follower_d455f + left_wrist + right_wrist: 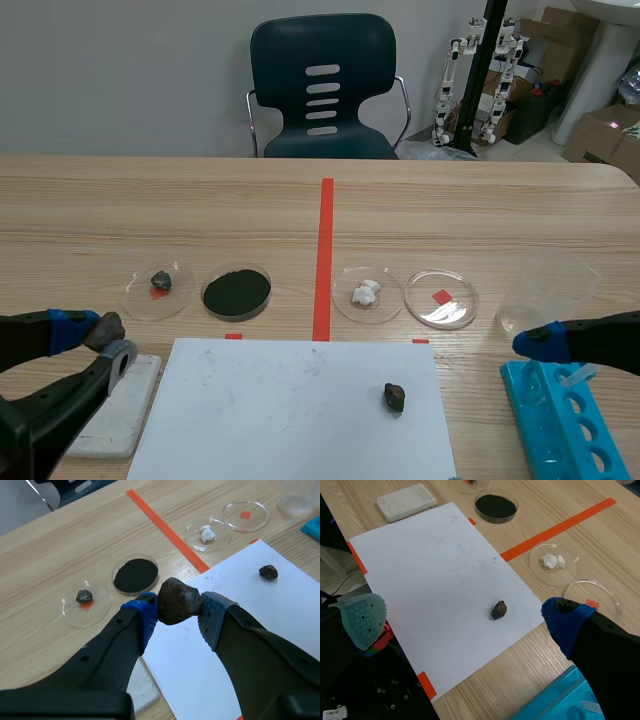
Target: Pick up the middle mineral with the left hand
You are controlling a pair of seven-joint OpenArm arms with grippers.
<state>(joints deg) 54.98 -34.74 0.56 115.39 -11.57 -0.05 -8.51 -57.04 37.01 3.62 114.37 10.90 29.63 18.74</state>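
Where the left gripper [179, 615] is held above the near left of the table [100, 200], a brown-grey stone [176, 601] is pinched between its two pads, clear of the surface. The right gripper [464, 620] is kept well above the table at the near right, its fingers spread wide with nothing between them.

Surface: a pale wood-grain top, divided by an orange-red tape line [324, 250] running away from the robot. A white sheet of paper [280, 410] is laid flat at the near middle, and a small dark stone [394, 397] is seen on its right half. A white block [120, 405] is placed just beside the sheet's left edge. Beyond the sheet, four clear dishes are set in a row:
- first dish [135, 300]: a dark pebble [160, 281]
- second dish [237, 292]: black powder
- third dish [345, 305]: white lumps
- fourth dish [455, 312]: over a red square

A clear cup [545, 285] is set right of the row, and a blue rack [560, 420] is seen at the near right.

Room: a dark chair [322, 85] is drawn up at the far edge, against a grey wall [120, 70]. Cardboard boxes [600, 130] are stacked at the far right.
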